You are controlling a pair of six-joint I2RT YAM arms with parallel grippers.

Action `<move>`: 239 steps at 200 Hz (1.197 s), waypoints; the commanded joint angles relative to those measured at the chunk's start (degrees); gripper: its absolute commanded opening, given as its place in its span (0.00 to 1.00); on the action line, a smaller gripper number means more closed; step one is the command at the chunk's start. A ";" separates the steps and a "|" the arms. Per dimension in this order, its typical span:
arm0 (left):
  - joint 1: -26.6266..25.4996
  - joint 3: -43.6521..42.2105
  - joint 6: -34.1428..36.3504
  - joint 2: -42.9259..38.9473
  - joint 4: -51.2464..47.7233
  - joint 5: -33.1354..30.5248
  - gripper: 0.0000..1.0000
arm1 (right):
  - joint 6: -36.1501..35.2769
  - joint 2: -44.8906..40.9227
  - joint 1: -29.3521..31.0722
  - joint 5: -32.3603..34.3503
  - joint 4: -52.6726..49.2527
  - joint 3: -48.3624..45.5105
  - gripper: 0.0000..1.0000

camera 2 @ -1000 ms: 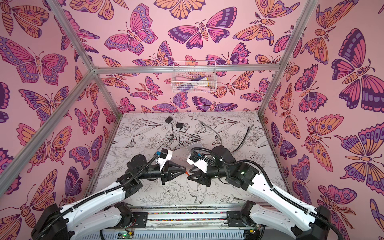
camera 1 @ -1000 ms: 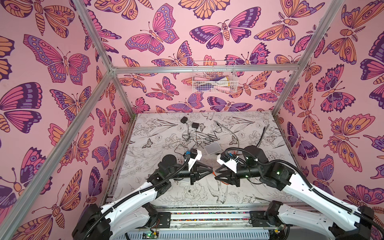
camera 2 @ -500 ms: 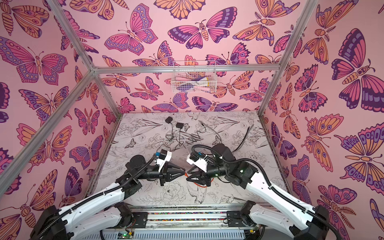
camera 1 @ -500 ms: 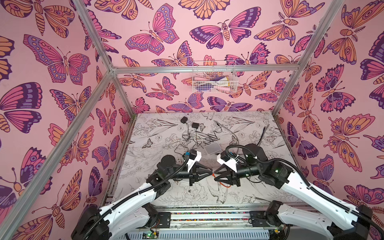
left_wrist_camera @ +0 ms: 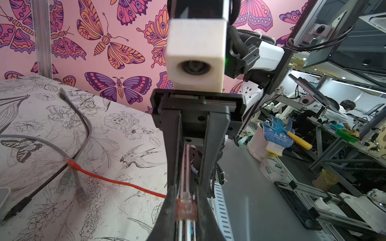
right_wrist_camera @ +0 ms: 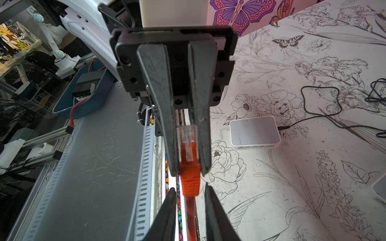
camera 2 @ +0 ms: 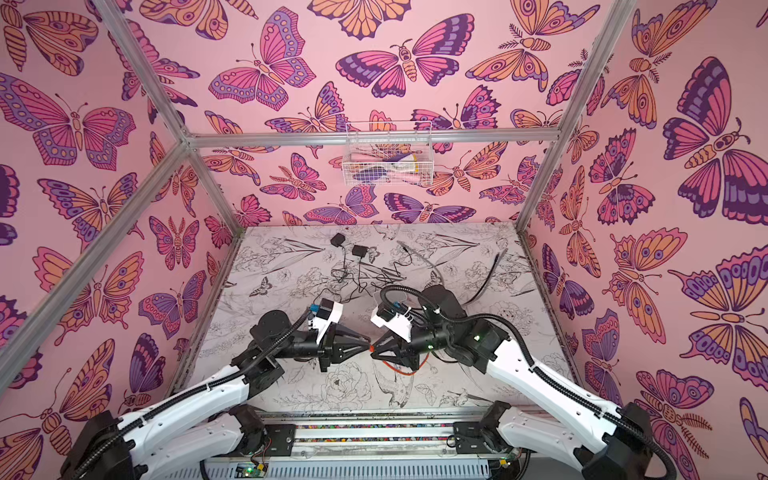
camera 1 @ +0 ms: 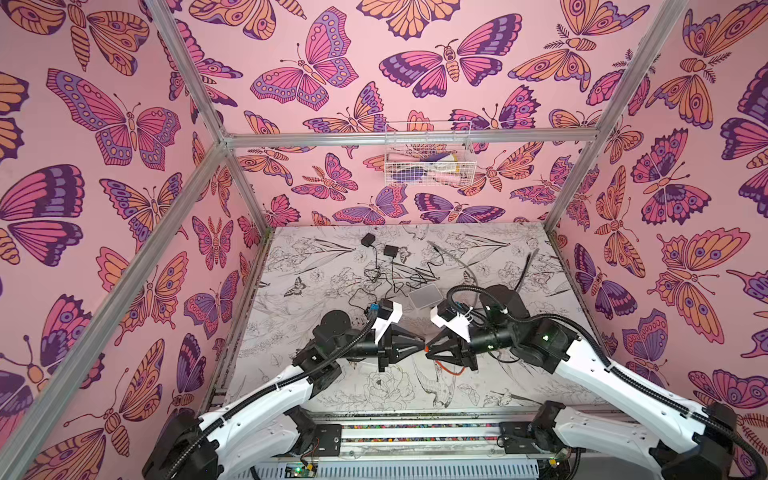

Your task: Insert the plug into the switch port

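A clear plug with an orange boot (left_wrist_camera: 186,208) is pinched between the fingers of my left gripper (left_wrist_camera: 186,194), which is shut on it. Both grippers meet tip to tip above the front middle of the table, the left gripper (camera 1: 420,345) facing the right gripper (camera 1: 429,348). In the right wrist view the plug (right_wrist_camera: 188,144) points away from that camera. My right gripper (right_wrist_camera: 190,187) straddles the orange cable (right_wrist_camera: 191,217) just behind the boot, with a gap on each side. The white switch (camera 1: 424,296) lies flat behind the grippers, its ports (right_wrist_camera: 255,146) along its near side.
The orange cable (left_wrist_camera: 117,181) trails over the flowered table (camera 1: 332,266) among grey network cables (left_wrist_camera: 83,125). Two black adapters (camera 1: 368,240) with tangled cords lie at the back. A second white box (right_wrist_camera: 379,187) sits near the switch. A wire basket (camera 1: 428,158) hangs on the back wall.
My right gripper has edged a little closer to the left gripper, and its jaws have narrowed around the orange cable. The left gripper has kept the plug and barely moved.
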 commanded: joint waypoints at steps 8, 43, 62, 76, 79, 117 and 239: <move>0.45 -1.01 -0.24 -0.86 2.82 1.41 0.00 | -1.66 -0.05 -0.35 -2.92 0.82 -0.53 0.19; 0.71 -1.17 -0.16 -1.29 2.66 1.15 0.00 | -1.75 0.06 -0.35 -3.62 0.21 -0.70 0.18; 0.88 -1.27 -0.09 -1.56 2.60 0.97 0.00 | -1.76 -0.07 -0.34 -3.45 -0.01 -1.09 0.17; 0.85 -1.27 -0.17 -1.71 2.52 0.89 0.00 | -1.67 -0.12 -0.30 -3.27 -0.15 -1.33 0.17; 0.91 -1.23 -0.16 -1.74 2.48 0.89 0.00 | -1.67 -0.12 -0.34 -3.27 -0.22 -1.34 0.18; 0.98 -1.16 -0.16 -1.52 2.52 0.89 0.00 | -1.24 -0.20 -0.35 -3.14 -0.04 -1.59 0.16; 0.94 -1.60 -0.07 -1.00 2.05 1.33 0.00 | 0.31 0.19 -0.34 -2.52 2.36 -1.35 0.08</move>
